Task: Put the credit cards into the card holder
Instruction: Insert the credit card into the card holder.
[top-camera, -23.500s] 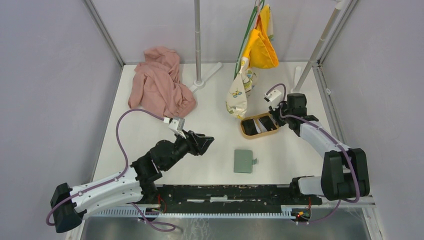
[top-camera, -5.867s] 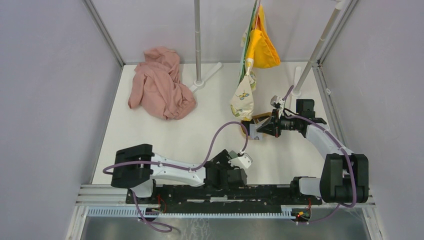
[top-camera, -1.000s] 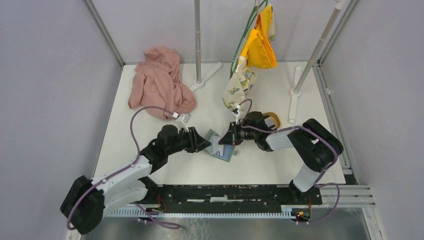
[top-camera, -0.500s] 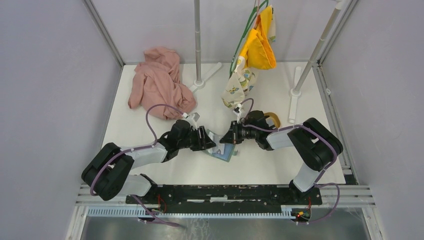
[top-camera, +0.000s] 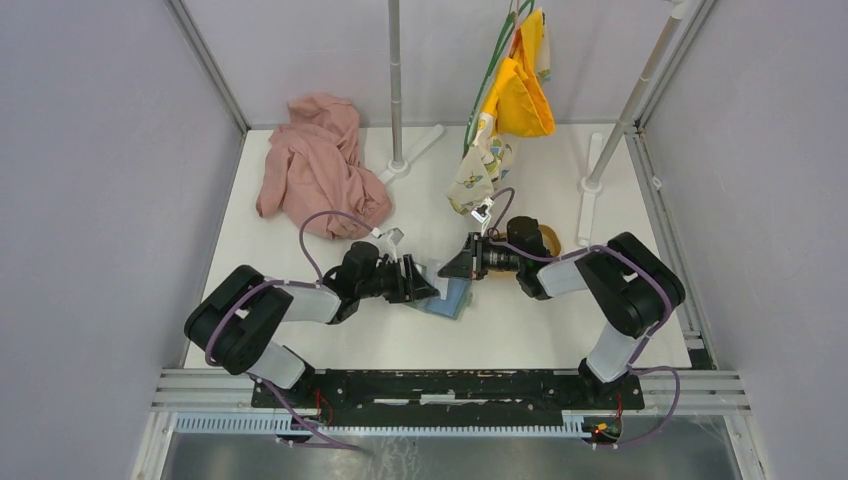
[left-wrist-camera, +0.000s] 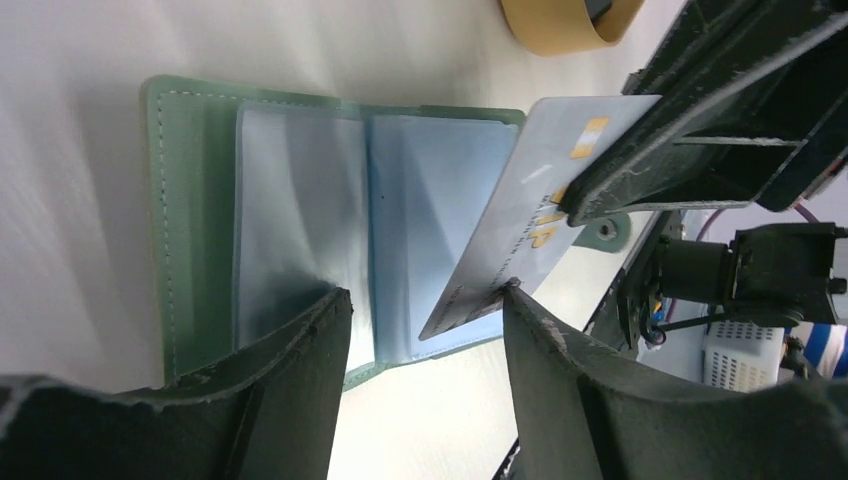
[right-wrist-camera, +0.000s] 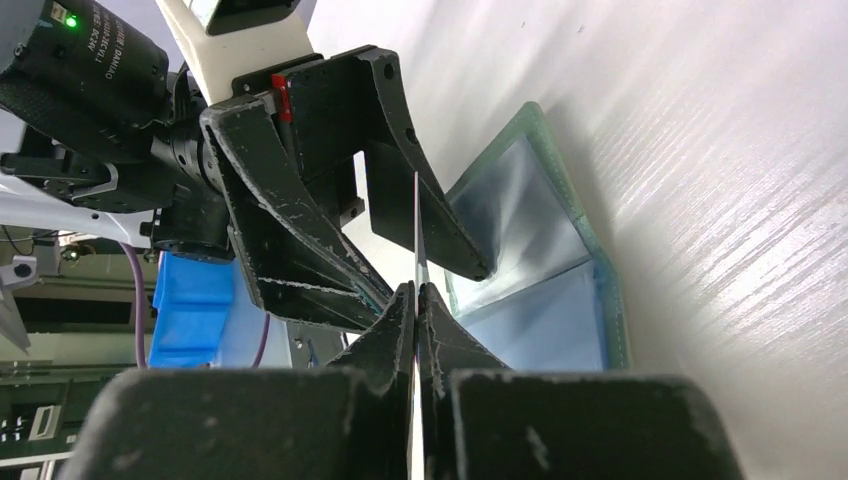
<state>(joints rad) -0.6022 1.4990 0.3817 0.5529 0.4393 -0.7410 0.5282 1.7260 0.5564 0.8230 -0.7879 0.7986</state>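
Your right hand (right-wrist-camera: 415, 292) was clenched on a pale grey card (left-wrist-camera: 520, 215), pinching it by one end. The right wrist view showed the card edge-on, as a thin line rising from between the closed fingers. The card carried a gold chip patch near its upper corner and hung tilted over the card holder (left-wrist-camera: 300, 210). Its lower corner was down against the clear sleeves, just beside one finger of your left hand (left-wrist-camera: 425, 293).

Your left hand was released, its two fingers spread apart with nothing clamped between them. They reached in low over the near edge of the card holder. I could not tell whether they pressed on it.

The card holder lay opened flat on the white surface (top-camera: 520, 330), between the two hands near the middle. Its sage-green cover showed as a border around two pale blue see-through pockets, which met at a centre fold. A small green tab poked out from its edge, under the card.

The two hands faced each other, tips nearly meeting over the card holder. The light-wood tray (top-camera: 547, 237) sat behind your right arm, mostly hidden by it. A crumpled pink cloth (top-camera: 320, 165) lay well apart at the far left.
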